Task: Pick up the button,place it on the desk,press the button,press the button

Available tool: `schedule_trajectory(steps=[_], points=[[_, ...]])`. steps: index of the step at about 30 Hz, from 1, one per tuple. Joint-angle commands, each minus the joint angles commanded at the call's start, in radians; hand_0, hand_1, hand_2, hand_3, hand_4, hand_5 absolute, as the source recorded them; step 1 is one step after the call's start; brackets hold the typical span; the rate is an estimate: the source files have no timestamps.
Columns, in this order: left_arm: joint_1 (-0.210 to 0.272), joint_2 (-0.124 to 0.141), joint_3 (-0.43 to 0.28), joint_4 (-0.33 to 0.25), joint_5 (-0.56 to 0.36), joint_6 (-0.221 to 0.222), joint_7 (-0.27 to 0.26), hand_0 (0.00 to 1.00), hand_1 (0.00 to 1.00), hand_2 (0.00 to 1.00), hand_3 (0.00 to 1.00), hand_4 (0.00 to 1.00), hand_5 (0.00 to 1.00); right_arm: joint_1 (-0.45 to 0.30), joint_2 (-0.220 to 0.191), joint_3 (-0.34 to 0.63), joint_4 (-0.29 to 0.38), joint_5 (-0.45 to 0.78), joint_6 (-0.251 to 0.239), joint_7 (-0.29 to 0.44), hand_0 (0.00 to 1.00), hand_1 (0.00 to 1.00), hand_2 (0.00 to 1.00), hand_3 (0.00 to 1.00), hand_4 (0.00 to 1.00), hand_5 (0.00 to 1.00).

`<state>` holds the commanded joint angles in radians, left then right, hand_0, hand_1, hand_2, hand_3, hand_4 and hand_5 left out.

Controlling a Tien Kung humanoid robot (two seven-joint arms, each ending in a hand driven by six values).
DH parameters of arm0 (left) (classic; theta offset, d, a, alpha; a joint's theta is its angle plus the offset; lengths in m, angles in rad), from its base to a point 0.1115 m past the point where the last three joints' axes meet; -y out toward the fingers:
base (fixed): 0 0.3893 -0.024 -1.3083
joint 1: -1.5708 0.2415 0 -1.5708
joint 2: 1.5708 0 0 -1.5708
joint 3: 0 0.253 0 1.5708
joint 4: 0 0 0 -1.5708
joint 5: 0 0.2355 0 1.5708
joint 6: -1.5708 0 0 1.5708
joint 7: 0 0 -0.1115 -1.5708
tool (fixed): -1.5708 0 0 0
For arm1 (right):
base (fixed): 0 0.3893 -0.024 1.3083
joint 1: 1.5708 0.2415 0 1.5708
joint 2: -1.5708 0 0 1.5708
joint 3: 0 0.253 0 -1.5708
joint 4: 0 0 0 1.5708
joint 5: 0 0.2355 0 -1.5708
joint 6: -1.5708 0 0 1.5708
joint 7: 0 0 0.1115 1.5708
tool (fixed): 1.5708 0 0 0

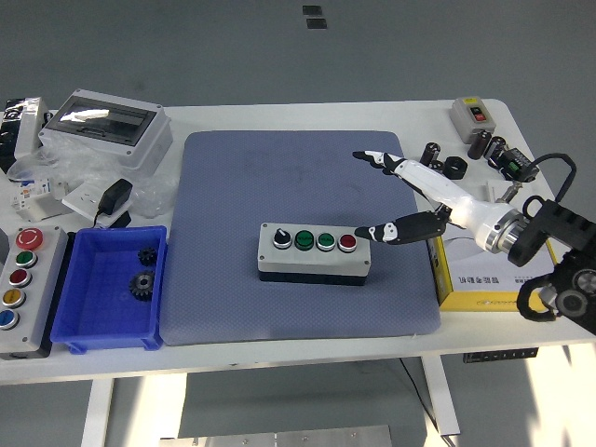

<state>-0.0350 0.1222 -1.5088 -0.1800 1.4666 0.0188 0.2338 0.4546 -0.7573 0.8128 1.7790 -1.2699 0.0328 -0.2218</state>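
One hand [410, 200] is showing, the right one, reaching in from the right edge of the frame over the mat [307, 233]. Its fingers are spreading wide and gripping nothing: the upper fingers [372, 157] are pointing toward the upper middle of the frame, while the thumb [377, 232] is hanging just right of the button box [314, 252], apart from it as far as the view shows.

The button box is lying flat at the centre of the frame, on the blue-grey mat, with its long side running left to right. Its top is carrying a black knob [281, 241], two green buttons [315, 241] and a red button [347, 242] nearest the thumb.

At the lower left of the frame a blue bin [93, 328] is holding two dark gears [143, 282]. Left of it a second button panel [19, 289] is sitting at the frame's edge. At the upper left a grey enclosure [107, 128] with a clear lid is resting near a black adapter [115, 196]. At the upper right a small switch box [472, 115] is standing beside several black cylinders [434, 165]. A yellow box [480, 279] is lying under the right forearm.
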Motion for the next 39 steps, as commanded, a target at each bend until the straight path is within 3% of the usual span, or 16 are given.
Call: schedule_trajectory(steps=[1,6,7,12,13,14,21,28,39], points=[[-0.001,0.0,0.003,0.0,-0.004,0.0,-0.001,0.624,0.576,0.51,0.576,0.598,0.103,0.005,-0.004,0.004,0.0,0.017,0.032,-0.029,0.998,0.998,0.998,0.998,0.862,0.286],[-0.005,0.003,0.013,0.0,-0.015,-0.001,-0.006,0.624,0.576,0.51,0.576,0.598,0.103,0.036,-0.007,0.004,0.0,0.079,0.177,-0.145,0.998,0.998,0.998,0.998,0.862,0.286],[-0.005,0.004,0.014,0.0,-0.016,-0.001,-0.006,0.625,0.576,0.509,0.576,0.596,0.103,0.048,-0.005,0.001,0.0,0.094,0.209,-0.169,0.315,0.421,0.52,0.716,0.506,0.024],[-0.004,0.006,0.014,0.0,-0.015,-0.004,-0.002,0.625,0.576,0.509,0.576,0.596,0.103,0.099,0.014,-0.024,0.0,0.122,0.311,-0.213,0.315,0.421,0.52,0.716,0.506,0.024],[-0.004,0.007,0.013,0.0,-0.014,-0.004,-0.001,0.625,0.577,0.509,0.576,0.596,0.106,0.111,0.022,-0.035,0.0,0.122,0.318,-0.214,0.185,0.212,0.257,0.725,0.582,0.002],[-0.004,0.007,0.013,0.0,-0.014,-0.004,0.0,0.625,0.577,0.509,0.576,0.596,0.106,0.125,0.032,-0.048,0.0,0.12,0.322,-0.216,0.185,0.212,0.257,0.725,0.582,0.002],[-0.006,0.006,0.014,0.0,-0.011,-0.007,0.002,0.625,0.577,0.508,0.576,0.596,0.107,0.177,0.094,-0.116,-0.016,0.087,0.294,-0.214,0.157,0.167,0.243,0.733,0.601,0.002],[-0.007,0.006,0.011,0.0,-0.009,-0.009,0.003,0.625,0.577,0.507,0.575,0.596,0.11,0.207,0.158,-0.151,-0.115,0.043,0.256,-0.209,0.113,0.131,0.235,0.746,0.612,0.002],[-0.01,0.005,0.013,0.0,-0.009,-0.012,-0.002,0.626,0.578,0.5,0.575,0.592,0.115,0.205,0.203,-0.19,-0.207,-0.006,0.222,-0.205,0.079,0.112,0.223,0.746,0.606,0.002]])
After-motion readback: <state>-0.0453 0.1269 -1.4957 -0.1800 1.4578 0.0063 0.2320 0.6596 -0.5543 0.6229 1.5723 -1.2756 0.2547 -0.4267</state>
